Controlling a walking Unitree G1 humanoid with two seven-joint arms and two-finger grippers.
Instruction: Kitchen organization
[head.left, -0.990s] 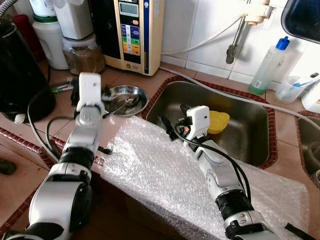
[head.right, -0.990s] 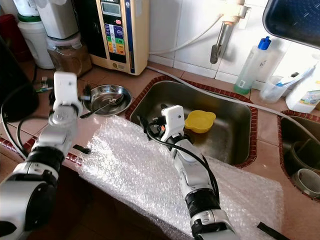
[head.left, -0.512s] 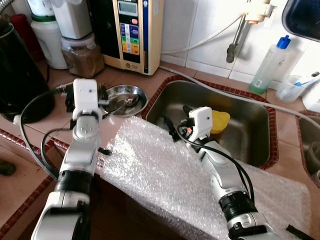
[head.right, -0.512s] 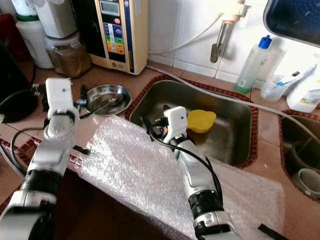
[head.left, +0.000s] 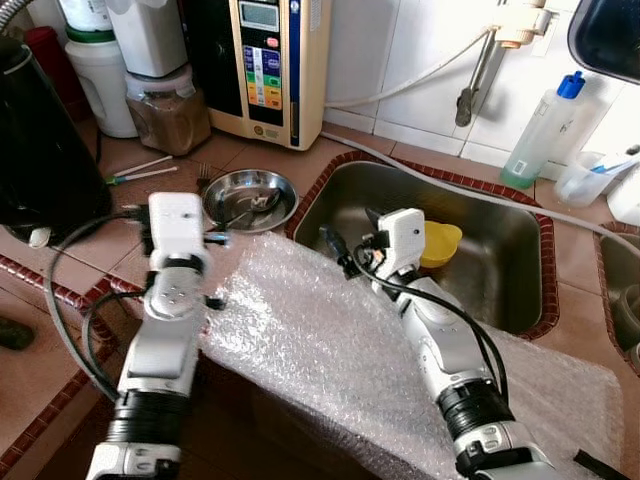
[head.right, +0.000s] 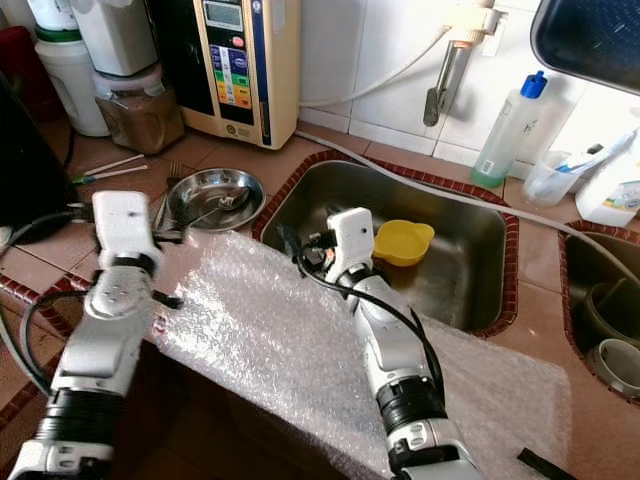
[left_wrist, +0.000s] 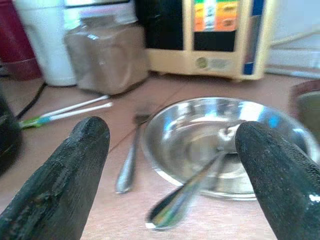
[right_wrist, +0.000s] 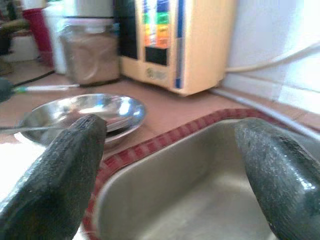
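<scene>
Bright daylight glares off the wall tiles (head.left: 420, 50); wrist views blur softly.

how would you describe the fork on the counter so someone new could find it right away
Start at the steel sink and move toward the robot's left to the shallow round steel dish on the tiled counter. The fork lies flat on the tiles just beside that dish, outside it. The spoon instead rests in the dish, its handle over the rim.
</scene>
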